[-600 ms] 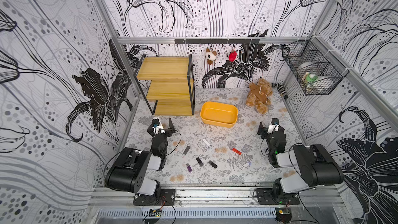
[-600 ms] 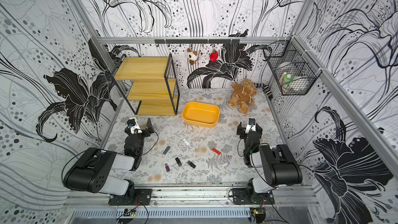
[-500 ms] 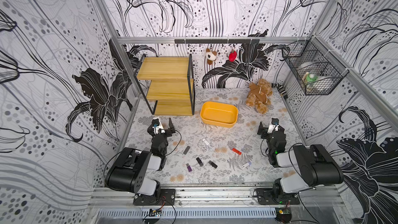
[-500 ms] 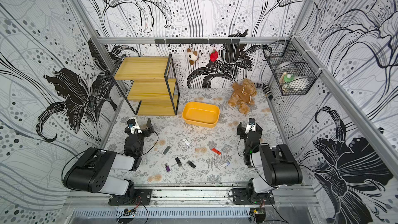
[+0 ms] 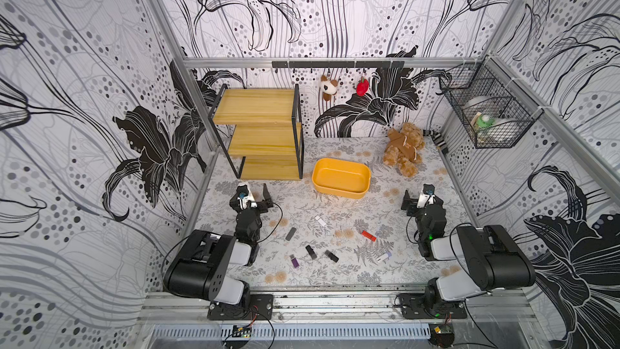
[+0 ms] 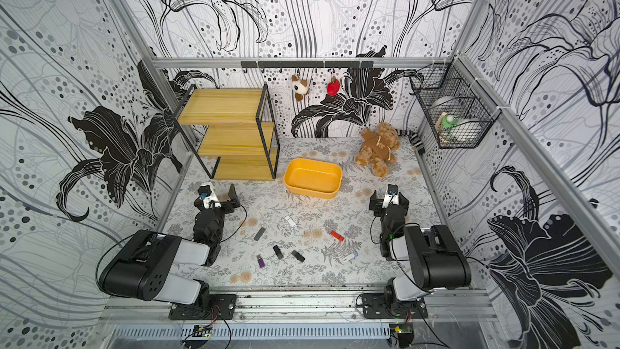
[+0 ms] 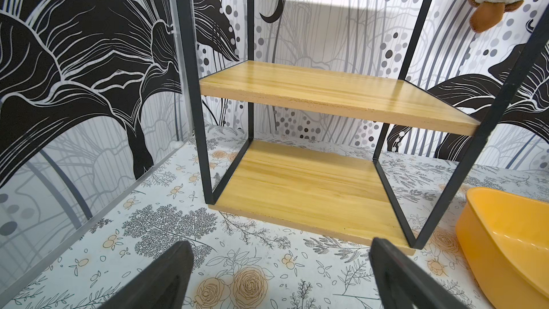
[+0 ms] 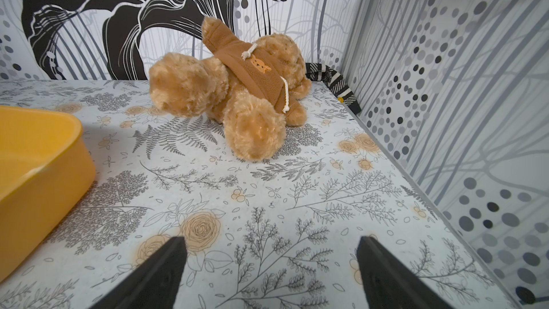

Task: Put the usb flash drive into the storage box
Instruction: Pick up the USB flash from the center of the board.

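Several usb flash drives lie loose on the floral table in both top views, among them a white one (image 5: 320,221), a grey one (image 5: 290,234), a red one (image 5: 368,235) and a purple one (image 5: 295,261). The yellow storage box (image 5: 339,193) (image 6: 312,191) stands empty behind them at mid table. My left gripper (image 5: 254,193) (image 7: 280,245) sits low near the left wall, open and empty, facing the shelf rack. Toward the teddy bear my right gripper (image 5: 422,198) (image 8: 271,240) rests open and empty. The box's wall shows at the edge of both wrist views (image 7: 490,233) (image 8: 44,179).
A wooden shelf rack (image 5: 265,129) stands at the back left, next to the box. A brown teddy bear (image 5: 402,149) lies at the back right. A black wire basket (image 5: 486,119) hangs on the right wall. Two small plush toys (image 5: 327,87) hang from the back rail.
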`<move>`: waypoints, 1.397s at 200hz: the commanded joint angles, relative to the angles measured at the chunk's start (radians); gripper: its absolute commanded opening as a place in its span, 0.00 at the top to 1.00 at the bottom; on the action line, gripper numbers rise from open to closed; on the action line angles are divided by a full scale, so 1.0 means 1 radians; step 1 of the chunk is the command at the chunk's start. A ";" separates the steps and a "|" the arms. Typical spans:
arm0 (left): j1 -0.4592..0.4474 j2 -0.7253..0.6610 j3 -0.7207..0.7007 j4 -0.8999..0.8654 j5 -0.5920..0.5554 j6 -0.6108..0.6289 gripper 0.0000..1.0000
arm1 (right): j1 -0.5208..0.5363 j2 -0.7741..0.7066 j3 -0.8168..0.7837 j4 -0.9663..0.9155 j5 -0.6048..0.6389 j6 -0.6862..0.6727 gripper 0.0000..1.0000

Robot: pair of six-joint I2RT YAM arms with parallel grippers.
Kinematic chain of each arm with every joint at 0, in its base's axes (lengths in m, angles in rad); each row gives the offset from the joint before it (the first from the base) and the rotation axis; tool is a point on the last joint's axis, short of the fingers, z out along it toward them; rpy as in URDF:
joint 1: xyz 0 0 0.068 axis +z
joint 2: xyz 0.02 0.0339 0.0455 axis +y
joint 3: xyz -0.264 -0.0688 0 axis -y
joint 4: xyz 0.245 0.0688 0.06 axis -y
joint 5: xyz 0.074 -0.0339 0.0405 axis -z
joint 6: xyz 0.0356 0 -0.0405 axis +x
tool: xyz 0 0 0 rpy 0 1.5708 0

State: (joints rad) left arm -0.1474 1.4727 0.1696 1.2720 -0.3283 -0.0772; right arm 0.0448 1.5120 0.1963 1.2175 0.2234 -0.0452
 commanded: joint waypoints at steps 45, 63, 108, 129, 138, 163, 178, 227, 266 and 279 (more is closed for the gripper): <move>0.042 0.004 0.030 -0.023 0.066 -0.012 0.02 | -0.007 -0.042 0.042 -0.089 0.014 0.025 0.05; 0.036 -0.011 0.026 -0.018 0.060 0.005 0.02 | -0.006 -0.050 0.060 -0.117 0.004 0.011 0.05; -0.064 -0.259 0.278 -0.600 -0.031 0.011 0.02 | 0.002 -0.187 0.507 -0.862 0.042 0.045 0.05; -0.067 -0.290 0.442 -0.933 0.022 -0.052 0.02 | 0.036 -0.147 0.719 -1.187 0.063 0.114 0.05; -0.067 -0.292 0.510 -1.071 0.047 -0.102 0.02 | 0.084 -0.129 0.784 -1.285 0.109 0.116 0.05; -0.078 -0.285 0.632 -1.351 0.220 -0.192 0.02 | 0.199 -0.133 0.850 -1.428 0.129 0.163 0.05; -0.108 -0.285 0.644 -1.447 0.286 -0.224 0.02 | 0.205 -0.152 0.871 -1.485 0.061 0.232 0.05; -0.262 -0.226 0.610 -1.670 0.324 -0.328 0.02 | 0.213 -0.202 0.935 -1.624 -0.056 0.307 0.05; -0.284 -0.120 0.640 -1.791 0.366 -0.309 0.02 | 0.227 -0.242 0.925 -1.663 -0.126 0.338 0.05; -0.312 -0.075 0.647 -1.821 0.336 -0.303 0.02 | 0.236 -0.251 0.911 -1.665 -0.142 0.346 0.05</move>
State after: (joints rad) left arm -0.4267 1.3334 0.7876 -0.4377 0.0040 -0.3767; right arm 0.2623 1.2896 1.1069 -0.3946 0.1406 0.2569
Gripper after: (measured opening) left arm 0.978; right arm 0.954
